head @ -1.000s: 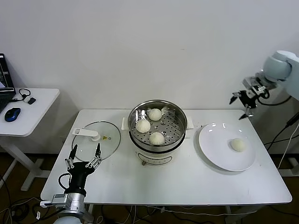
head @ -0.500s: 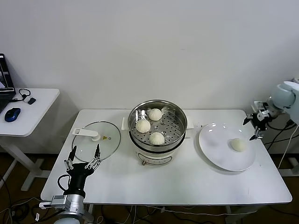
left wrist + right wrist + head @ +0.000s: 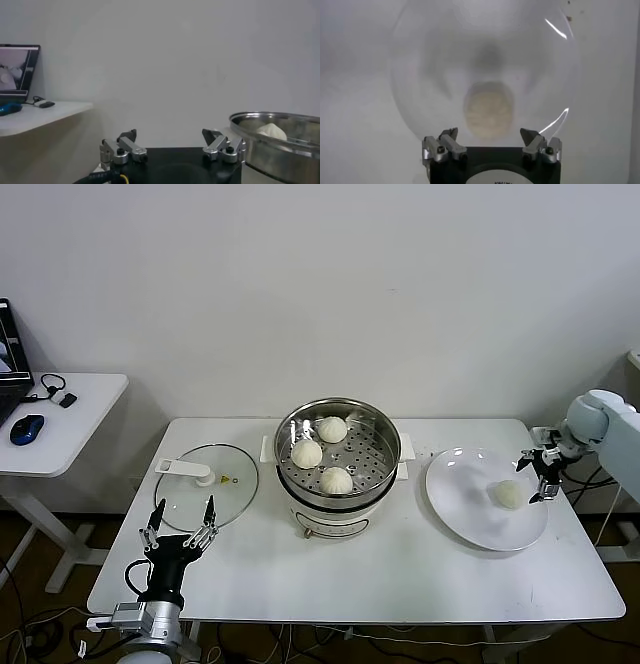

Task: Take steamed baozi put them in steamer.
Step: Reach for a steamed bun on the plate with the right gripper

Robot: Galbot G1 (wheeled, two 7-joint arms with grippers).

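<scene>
Baozi number four (image 3: 510, 494) sits alone on the white plate (image 3: 460, 504), toward the plate's right side, and that's the one I'm looking at from my seat. The other three baozi (image 3: 336, 480) lie on the perforated tray inside the steamer (image 3: 338, 446), which stands mid-table on its white cooker base.

Right gripper (image 3: 541, 472) hangs at the plate's right edge, just beside the lone bun and a bit above it, not touching. Jaws are spread wide with nothing between them. From the right wrist camera the bun (image 3: 488, 109) shows ahead of the right gripper (image 3: 490, 137), roughly centred on the gap between the two fingertips (image 3: 449, 134) but well clear of them, with the plate rim (image 3: 410, 125) curving around it.

Left gripper (image 3: 180, 516) is parked at the near left corner of the table, pointing up, fingers apart and empty, right next to the glass lid (image 3: 200, 484) lying flat on the tabletop. Its wrist camera catches the steamer rim (image 3: 280, 122) off to one side with one bun (image 3: 272, 131) peeking over.

A side desk (image 3: 60, 419) on the left holds a blue mouse (image 3: 27, 428).
</scene>
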